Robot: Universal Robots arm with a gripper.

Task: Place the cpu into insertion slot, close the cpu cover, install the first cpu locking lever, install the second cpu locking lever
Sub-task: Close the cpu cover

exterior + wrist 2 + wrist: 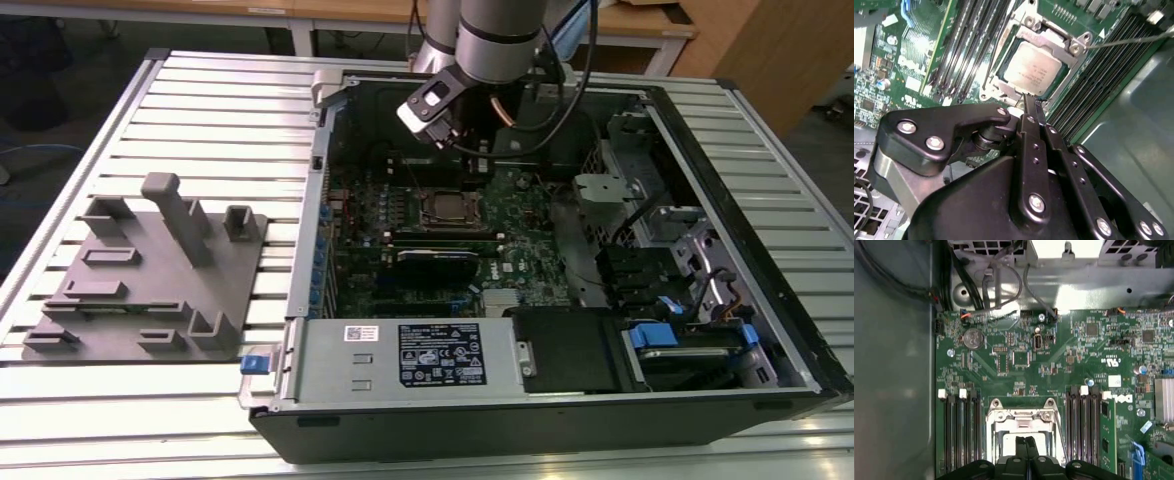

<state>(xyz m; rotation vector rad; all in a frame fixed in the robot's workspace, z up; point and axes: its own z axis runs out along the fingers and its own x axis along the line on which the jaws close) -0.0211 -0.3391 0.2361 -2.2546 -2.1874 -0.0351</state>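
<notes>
On slatted metal table [200, 100] | open computer case [534, 425] | end effector [1032, 101] closed, near cpu [1030, 69]

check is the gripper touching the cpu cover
Cannot tell: in the second wrist view the shut gripper overlaps the cover at its edge, so no contact or gap shows.

**Colours across the open computer**

You see a silver-grey cpu [1029, 67] framed by the brighter silver cpu cover [1070, 47]. The motherboard [1054, 365] is deep green, speckled with small black and silver parts. The memory slots [961, 430] are black with white end clips. The jaws are matte black with silver screw heads. The table [200, 100] is pale grey, striped by parallel ribs; the fixture plate [114, 305] is plain mid-grey.
</notes>
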